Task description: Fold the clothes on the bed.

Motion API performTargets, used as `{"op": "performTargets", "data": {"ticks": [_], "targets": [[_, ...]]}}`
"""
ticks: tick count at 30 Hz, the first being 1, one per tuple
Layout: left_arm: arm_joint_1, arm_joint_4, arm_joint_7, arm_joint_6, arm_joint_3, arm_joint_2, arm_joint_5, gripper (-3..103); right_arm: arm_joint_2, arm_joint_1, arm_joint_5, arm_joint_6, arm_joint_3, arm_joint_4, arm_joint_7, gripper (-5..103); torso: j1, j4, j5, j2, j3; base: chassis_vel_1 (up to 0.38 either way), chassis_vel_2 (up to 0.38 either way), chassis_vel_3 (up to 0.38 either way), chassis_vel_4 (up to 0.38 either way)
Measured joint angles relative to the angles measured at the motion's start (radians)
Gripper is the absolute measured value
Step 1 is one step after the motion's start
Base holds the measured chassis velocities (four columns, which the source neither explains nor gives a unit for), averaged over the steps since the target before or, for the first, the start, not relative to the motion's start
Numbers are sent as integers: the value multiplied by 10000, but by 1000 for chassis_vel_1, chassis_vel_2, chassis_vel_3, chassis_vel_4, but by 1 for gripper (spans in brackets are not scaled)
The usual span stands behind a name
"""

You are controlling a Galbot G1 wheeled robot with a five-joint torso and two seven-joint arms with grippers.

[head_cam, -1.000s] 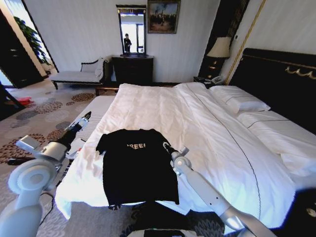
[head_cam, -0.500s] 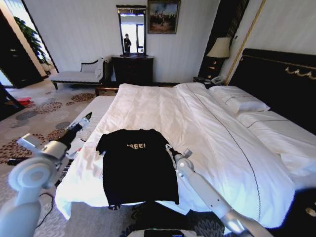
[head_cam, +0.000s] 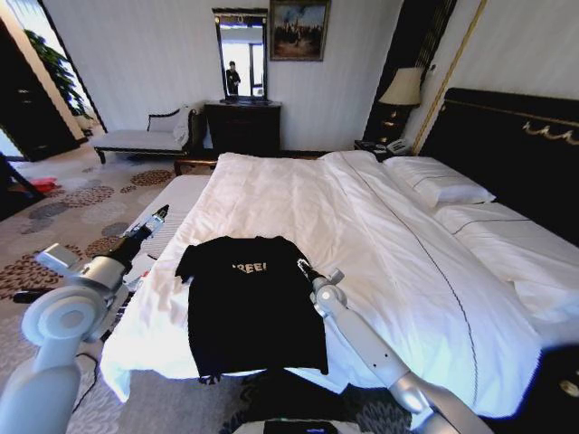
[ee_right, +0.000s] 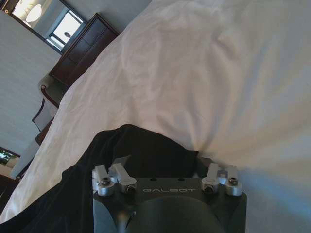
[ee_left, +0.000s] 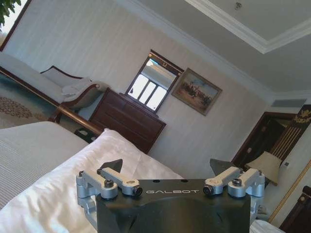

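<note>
Black T-shirt (head_cam: pixel 253 303) spread flat, chest up, at the near edge of the bed (head_cam: pixel 407 262), hem toward the robot, white lettering legible. Laid open and smooth, likely so sleeves and sides can be reached for folding; no fold made yet.

Right gripper (head_cam: pixel 302 265) low at the shirt's right sleeve, apparently positioned for a pinch there. Fingers (ee_right: pixel 121 161) spread wide in the right wrist view, straddling black fabric on the white duvet (ee_right: pixel 218 73), nothing gripped.

Left gripper (head_cam: pixel 156 217) off the bed's left side, well apart from the shirt, aimed across the room. Fingers (ee_left: pixel 111 166) wide, empty.

No containers in play.
</note>
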Motion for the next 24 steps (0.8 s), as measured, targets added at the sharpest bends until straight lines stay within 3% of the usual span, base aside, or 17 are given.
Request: {"op": "performTargets", "data": {"ticks": [1,3,7,9,13,15,19,24], "targets": [[-22,12,1,-5,17,0,0,100,9,-3,-24,11,12,-23,-7,65,0,0,0,0,0,0,0,0,0],[-38,20,2,-6,38,-5,0,100,16,-6,-48,26,18,-34,-9,65,0,-2,0,0,0,0,0,0,0],[-91,108,10,-16,111,-56,34,100,-17,-36,-98,56,19,-23,-7,44,0,-2,0,-1,0,0,0,0,0],[-117,144,12,-20,129,-68,45,100,-34,-39,-114,58,16,-17,-7,44,0,-2,0,-1,0,0,0,0,0],[-206,211,13,-29,190,-80,65,100,-74,-42,-201,73,26,-46,-1,22,0,-1,0,0,0,0,0,0,0],[-221,213,14,-31,196,-81,66,100,-96,-53,-232,79,34,-46,-1,22,0,-1,0,0,0,0,0,0,0],[-264,242,14,-33,229,-81,66,100,-234,-113,-345,102,112,-40,0,2,0,-1,0,-1,0,0,0,0,0],[-280,230,14,-33,243,-81,72,100,-391,-161,-481,272,260,127,-2,0,0,-2,1,0,0,0,0,0,0]]}}
